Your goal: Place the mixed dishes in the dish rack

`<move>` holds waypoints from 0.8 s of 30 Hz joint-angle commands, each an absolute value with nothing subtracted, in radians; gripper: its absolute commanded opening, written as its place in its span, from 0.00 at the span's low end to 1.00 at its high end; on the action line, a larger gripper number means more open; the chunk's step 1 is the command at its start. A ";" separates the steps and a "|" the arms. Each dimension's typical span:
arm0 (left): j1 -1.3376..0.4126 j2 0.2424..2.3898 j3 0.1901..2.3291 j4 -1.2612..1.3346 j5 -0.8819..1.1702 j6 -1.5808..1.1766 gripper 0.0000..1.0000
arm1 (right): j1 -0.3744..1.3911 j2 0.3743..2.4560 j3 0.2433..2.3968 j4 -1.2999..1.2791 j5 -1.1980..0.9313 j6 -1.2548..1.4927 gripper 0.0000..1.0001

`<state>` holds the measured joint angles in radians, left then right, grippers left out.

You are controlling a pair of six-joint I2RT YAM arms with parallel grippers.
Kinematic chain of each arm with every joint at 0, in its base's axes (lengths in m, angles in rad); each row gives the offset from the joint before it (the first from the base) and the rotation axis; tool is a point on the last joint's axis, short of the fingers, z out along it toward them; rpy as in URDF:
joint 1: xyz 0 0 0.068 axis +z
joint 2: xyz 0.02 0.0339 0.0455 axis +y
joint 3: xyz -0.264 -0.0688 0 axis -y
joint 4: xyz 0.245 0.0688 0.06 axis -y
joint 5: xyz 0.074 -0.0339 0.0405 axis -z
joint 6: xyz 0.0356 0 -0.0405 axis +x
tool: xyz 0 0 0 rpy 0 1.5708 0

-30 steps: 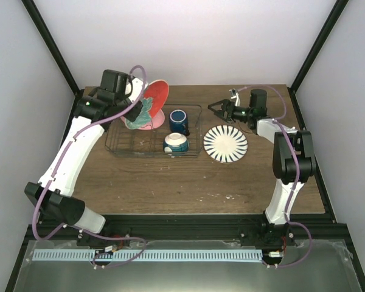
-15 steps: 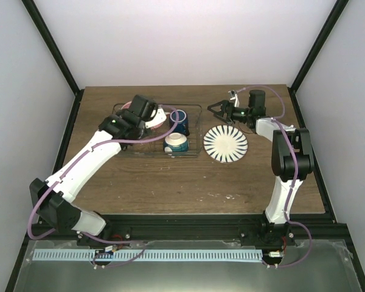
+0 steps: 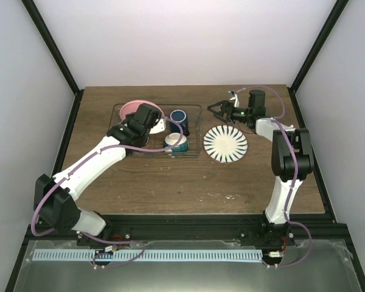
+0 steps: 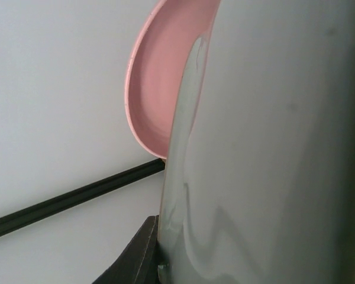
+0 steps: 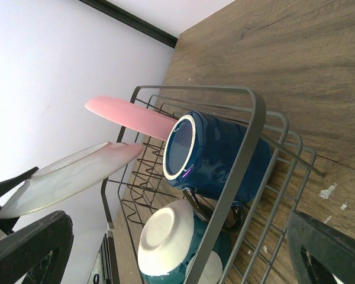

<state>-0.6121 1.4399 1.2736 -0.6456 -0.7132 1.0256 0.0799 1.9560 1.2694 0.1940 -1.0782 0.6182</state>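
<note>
The grey wire dish rack [image 3: 157, 156] stands at the back middle of the table. The pink plate [image 3: 131, 107] stands on edge at its back left. The dark blue mug [image 3: 179, 117] and the small cream bowl [image 3: 175, 143] are in its right part. My left gripper [image 3: 151, 121] is shut on the red flowered plate [image 5: 71, 177], of which only the pale underside [image 4: 272, 148] shows, tilted just in front of the pink plate [image 4: 157, 83]. One finger [image 4: 133, 257] presses on it. The striped plate [image 3: 225, 143] lies flat right of the rack. My right gripper [image 3: 216, 109] is open and empty beside the rack.
The right wrist view shows the rack's rim [image 5: 248, 154], the mug [image 5: 219, 154] standing and the bowl [image 5: 165, 236] tipped over beside it. Black frame posts and white walls enclose the table.
My left arm has lowered and turned the red flowered plate over the rack, next to the pink plate. The right arm has not moved.
</note>
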 commanded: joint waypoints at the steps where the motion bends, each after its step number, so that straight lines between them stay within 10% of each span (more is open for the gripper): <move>1: -0.614 1.406 1.275 -0.459 -0.792 1.119 0.00 | 0.077 1.967 1.310 0.190 -1.093 0.612 1.00; 24: -0.614 1.508 1.184 -0.382 -0.720 1.202 0.00 | 0.065 1.947 1.240 0.238 -1.092 0.633 1.00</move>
